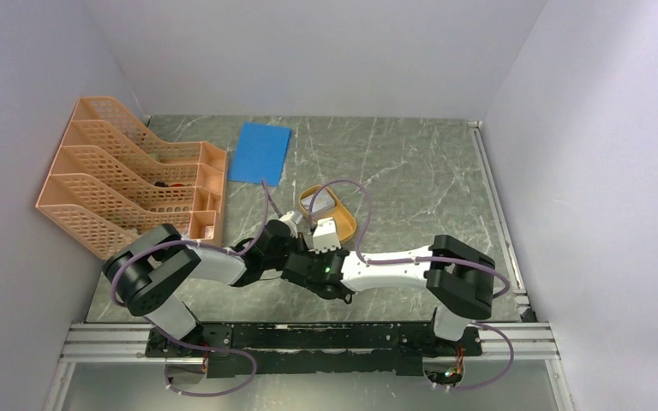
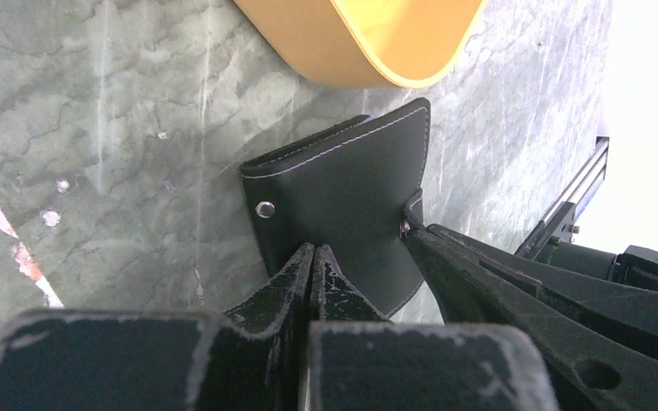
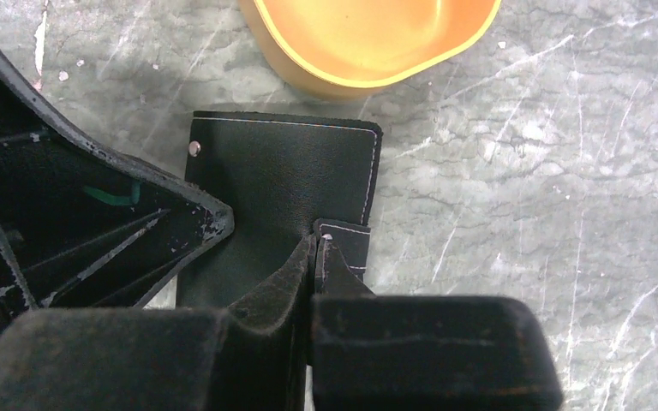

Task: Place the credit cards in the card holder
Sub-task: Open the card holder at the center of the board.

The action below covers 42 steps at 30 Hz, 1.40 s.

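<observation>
Two grippers meet over one small thing at the centre of the overhead frame, both arms reaching in from their bases at the bottom edge. The left gripper point(image 2: 313, 251) is clenched, its joined tips resting on the black cover of the card holder point(image 2: 351, 180), which lies folded flat on the marbled green table point(image 1: 411, 171). The right gripper point(image 3: 317, 243) is clamped tight too, tips at the holder's snap tab; whether the tab is pinched I cannot tell. Just above the holder in the frame sits the orange dish point(image 3: 368, 51). Farther up lies a blue sheet point(image 1: 260, 152), with a peach file rack point(image 1: 128, 184) at upper left.
</observation>
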{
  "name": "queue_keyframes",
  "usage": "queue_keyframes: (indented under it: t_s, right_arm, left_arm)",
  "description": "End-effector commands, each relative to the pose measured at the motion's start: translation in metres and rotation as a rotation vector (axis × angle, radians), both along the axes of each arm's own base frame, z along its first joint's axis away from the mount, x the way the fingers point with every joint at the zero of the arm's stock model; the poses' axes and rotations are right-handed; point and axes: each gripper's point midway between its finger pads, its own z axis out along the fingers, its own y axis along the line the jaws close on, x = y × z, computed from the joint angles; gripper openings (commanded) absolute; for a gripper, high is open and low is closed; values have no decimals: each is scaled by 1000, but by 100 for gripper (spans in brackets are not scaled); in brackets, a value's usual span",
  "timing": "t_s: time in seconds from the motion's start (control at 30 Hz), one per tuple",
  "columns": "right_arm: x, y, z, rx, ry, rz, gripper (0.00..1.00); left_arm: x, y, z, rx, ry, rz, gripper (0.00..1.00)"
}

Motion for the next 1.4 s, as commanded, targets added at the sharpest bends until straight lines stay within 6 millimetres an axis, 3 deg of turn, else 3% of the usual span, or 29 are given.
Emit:
queue_keyframes:
  t_s: [0.0, 0.3, 0.5, 0.6, 0.73, 0.87, 0.93, 1.17, 1.37]
  right_arm:
    - [3, -27, 13, -39, -36, -46, 0]
    - [-1, -29, 17, 23, -20, -56, 0]
    - [-6, -30, 22, 137, 19, -59, 0]
    - [-10, -31, 26, 209, 40, -55, 0]
    - [-13, -30, 34, 299, 62, -46, 0]
    - [-15, -21, 47, 403, 62, 15, 0]
    - [-19, -13, 54, 464, 66, 62, 0]
    - [-27, 14, 89, 667, 50, 197, 0]
    - [-29, 21, 98, 712, 42, 241, 0]
  left_arm:
    - [-34, 78, -85, 382, 155, 53, 5]
    - [-37, 74, -86, 366, 163, 37, 5]
    - [-30, 44, -51, 230, 109, -42, 5]
    - [-23, 30, -21, 166, 60, -65, 23]
    - [-16, 20, 11, 120, 10, -88, 58]
    - [-16, 18, 29, 101, -30, -110, 73]
    - [-20, 19, 31, 94, -41, -122, 86]
    - [-26, 16, 48, 4, -75, -128, 95]
    - [-25, 8, 61, -50, -79, -134, 97]
